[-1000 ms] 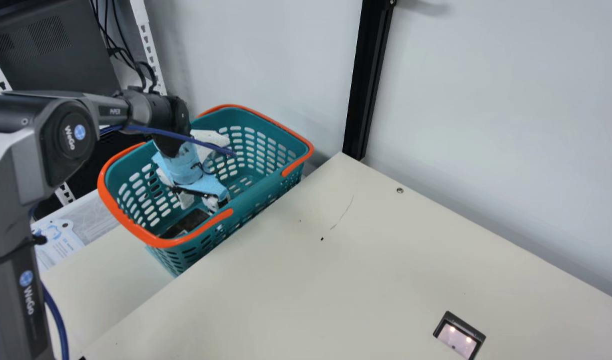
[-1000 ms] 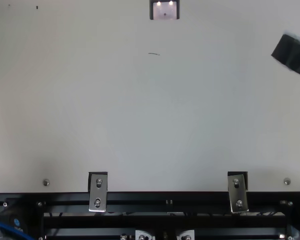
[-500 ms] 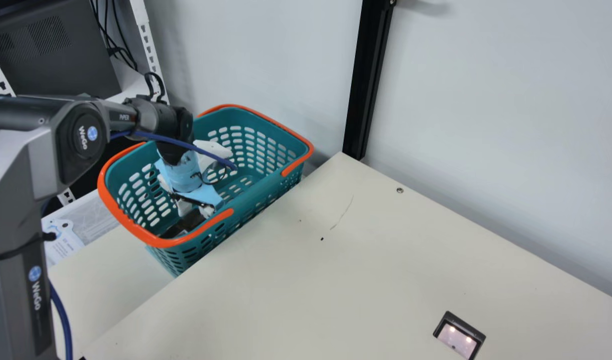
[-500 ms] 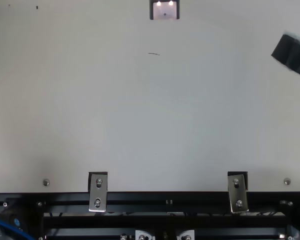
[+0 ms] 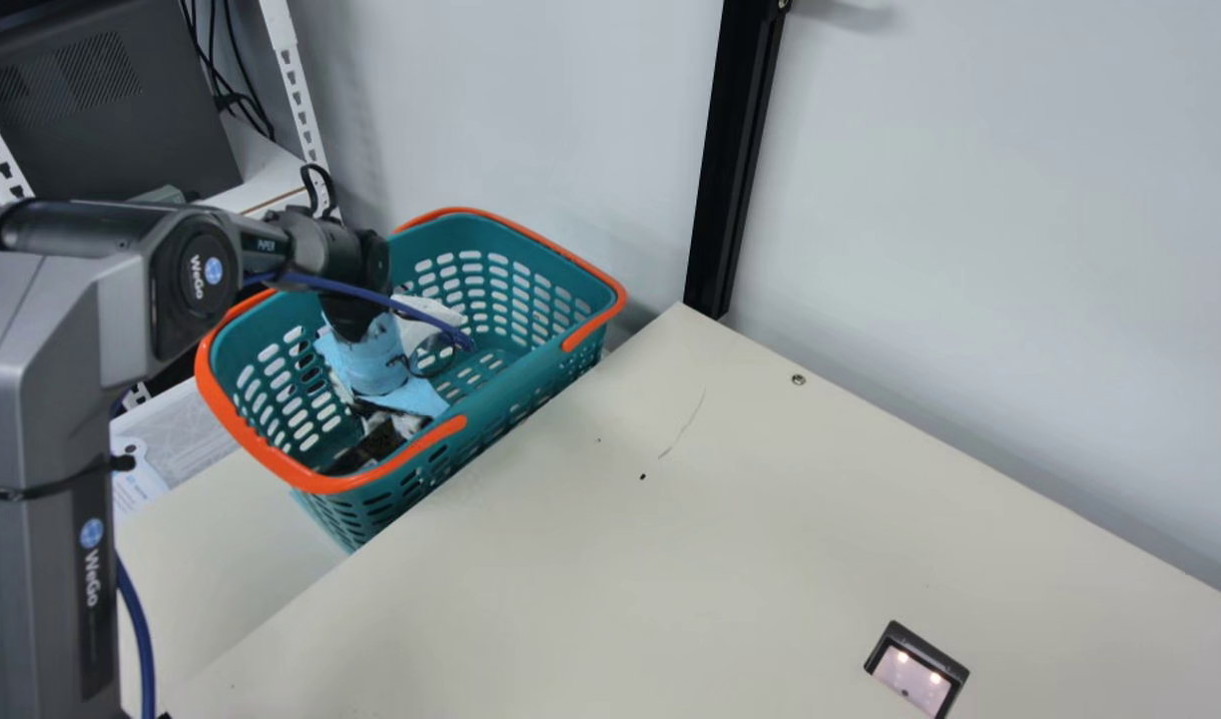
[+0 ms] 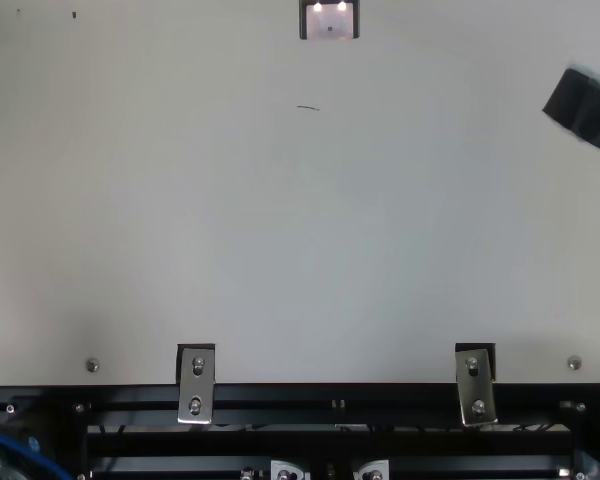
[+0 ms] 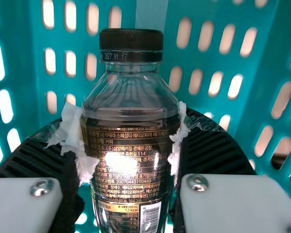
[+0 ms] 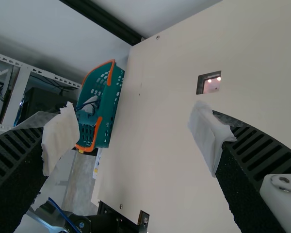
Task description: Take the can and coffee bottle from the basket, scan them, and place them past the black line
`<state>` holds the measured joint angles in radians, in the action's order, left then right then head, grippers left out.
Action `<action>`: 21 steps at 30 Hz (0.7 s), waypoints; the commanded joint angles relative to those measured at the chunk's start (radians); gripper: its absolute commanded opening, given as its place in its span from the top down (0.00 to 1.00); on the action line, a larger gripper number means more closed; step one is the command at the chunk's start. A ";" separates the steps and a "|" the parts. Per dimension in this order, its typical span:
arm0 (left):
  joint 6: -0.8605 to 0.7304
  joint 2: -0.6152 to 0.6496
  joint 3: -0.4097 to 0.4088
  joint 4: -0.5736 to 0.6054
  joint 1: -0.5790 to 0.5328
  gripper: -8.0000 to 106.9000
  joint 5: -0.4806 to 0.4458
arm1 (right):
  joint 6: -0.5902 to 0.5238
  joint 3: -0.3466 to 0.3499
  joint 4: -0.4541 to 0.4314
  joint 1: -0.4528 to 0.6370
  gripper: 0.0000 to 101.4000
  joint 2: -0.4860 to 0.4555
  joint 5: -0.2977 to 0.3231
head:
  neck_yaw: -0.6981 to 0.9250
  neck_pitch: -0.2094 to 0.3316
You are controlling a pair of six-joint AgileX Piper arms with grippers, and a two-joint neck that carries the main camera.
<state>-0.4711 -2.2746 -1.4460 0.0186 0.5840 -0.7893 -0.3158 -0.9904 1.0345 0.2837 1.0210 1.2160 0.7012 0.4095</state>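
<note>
Coffee bottle (image 7: 128,189): we had L jaws closed round its sides, prob. for barcode (image 7: 149,219) access; R jaws wide open, empty.

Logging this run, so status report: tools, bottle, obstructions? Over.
Left tool closed on coffee bottle. Right tool open, above the table. Bottle inside basket, perforated walls around it.

The coffee bottle (image 7: 123,145) is inside the basket (image 5: 520,399), pinched on both sides; it has clear shoulders, a ribbed black cap screwed on, and a dark label with pale print and a barcode. Whether it leans is hard to tell. The basket, teal and slotted with orange handles, sits upright. The scanner (image 5: 912,679) has a black frame and a lit pinkish window.
</note>
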 commanded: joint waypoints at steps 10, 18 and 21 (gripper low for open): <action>0.018 0.233 0.080 0.114 -0.014 0.84 0.094 | 0.000 0.000 0.000 0.000 0.00 0.000 0.000 | 0.020 0.024; 0.019 0.477 0.120 0.270 -0.035 0.84 0.167 | 0.000 0.000 0.000 0.000 0.00 0.000 0.000 | 0.020 0.024; 0.022 0.549 0.120 0.340 -0.048 0.84 0.177 | 0.000 0.000 0.000 0.000 0.00 0.000 0.000 | 0.020 0.024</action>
<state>-0.4537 -1.7900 -1.3272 0.3082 0.5413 -0.6168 -0.3158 -0.9904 1.0344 0.2837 1.0210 1.2160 0.7012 0.4095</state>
